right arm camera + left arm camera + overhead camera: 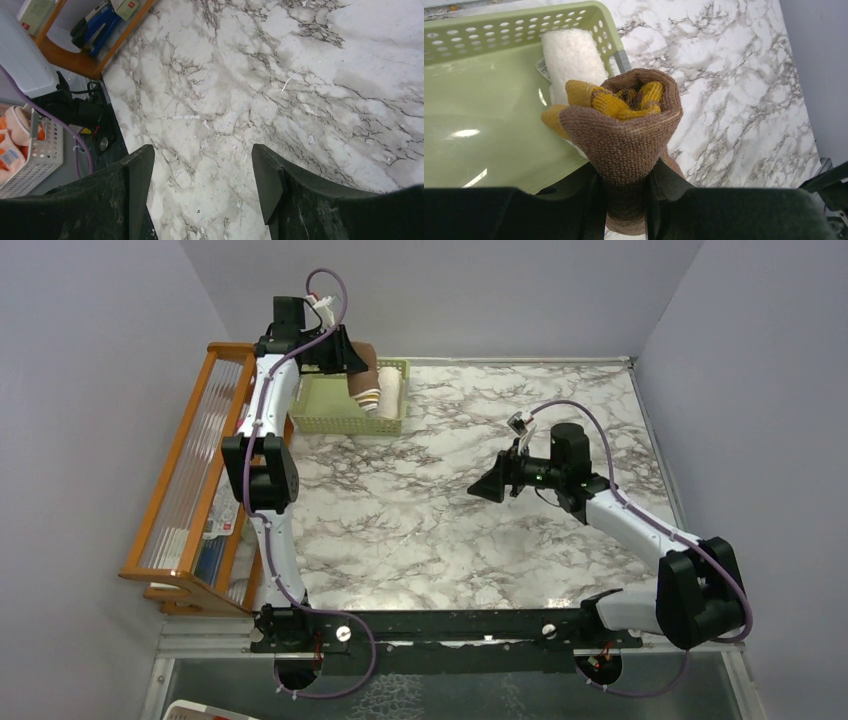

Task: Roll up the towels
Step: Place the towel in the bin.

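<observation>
Left wrist view: the mustard-yellow towel (624,130) is a short roll, brown side outward, with yellow folds bunching out of its open end. Your left claw (624,192) is clamped on its lower part, so the roll stands up just ahead of the fingers. Beyond the claw and slightly to its left, the cream-white towel (571,55) lies rolled inside the pale green basket (524,20), against the basket's right-hand wall. The held roll hangs about over that wall, with basket floor to the claw's left and marble bench (734,75) to its right.

Top external view: your right claw (490,488) hovers well apart from the basket, over bare bench. Its wrist camera shows the jaws spread wide with nothing between them.

Risks, as a judgement: the yellow roll looks loose at its open end, so letting go may let it spring apart. Released where it hangs, it could catch the basket wall and tip out onto the bench, or nudge the white roll.

Writing: a small tag (542,69) sits on the white towel's edge, too small to read. No lettering shows on the yellow towel. Packets in the wooden rack (190,470) beside your left arm carry print that cannot be read.
</observation>
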Robot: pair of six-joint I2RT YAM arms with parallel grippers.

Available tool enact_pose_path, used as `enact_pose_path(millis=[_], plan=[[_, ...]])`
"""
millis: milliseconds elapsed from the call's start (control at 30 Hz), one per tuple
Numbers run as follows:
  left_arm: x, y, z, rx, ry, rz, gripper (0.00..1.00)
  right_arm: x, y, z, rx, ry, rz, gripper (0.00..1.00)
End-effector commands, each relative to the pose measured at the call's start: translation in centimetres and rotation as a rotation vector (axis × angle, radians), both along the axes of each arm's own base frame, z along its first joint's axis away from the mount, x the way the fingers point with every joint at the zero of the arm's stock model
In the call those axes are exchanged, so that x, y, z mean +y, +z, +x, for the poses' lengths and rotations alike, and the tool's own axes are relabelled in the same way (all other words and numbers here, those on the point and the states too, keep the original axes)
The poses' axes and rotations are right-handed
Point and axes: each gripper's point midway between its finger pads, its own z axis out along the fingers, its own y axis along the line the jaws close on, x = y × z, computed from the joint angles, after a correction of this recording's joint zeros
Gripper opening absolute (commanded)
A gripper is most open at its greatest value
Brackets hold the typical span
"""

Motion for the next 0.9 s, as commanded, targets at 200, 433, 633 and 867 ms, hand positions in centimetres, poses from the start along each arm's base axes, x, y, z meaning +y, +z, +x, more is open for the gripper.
enact_pose_path(millis=[200, 433, 633, 867], plan=[[4.9, 0.0, 5.3, -0.085, 0.056, 0.066, 0.14, -0.8, 1.1, -3.0, -0.059, 0.043, -0.008, 0.72], [7.7, -5.2, 8.0, -0.101, 0.127, 0.228, 0.14, -0.7, 0.4, -3.6, -0.042, 0.06, -0.003, 0.72], [6.4, -9.9, 9.5, -0.072, 0.097, 0.196, 0.13, -0.5, 0.3, -3.2, -0.027, 0.063, -0.003, 0.72], [3.4, -14.4, 10.4, -0.053, 0.041, 0.148, 0.16, -0.3, -0.5, -3.3, -0.006, 0.065, -0.019, 0.72]])
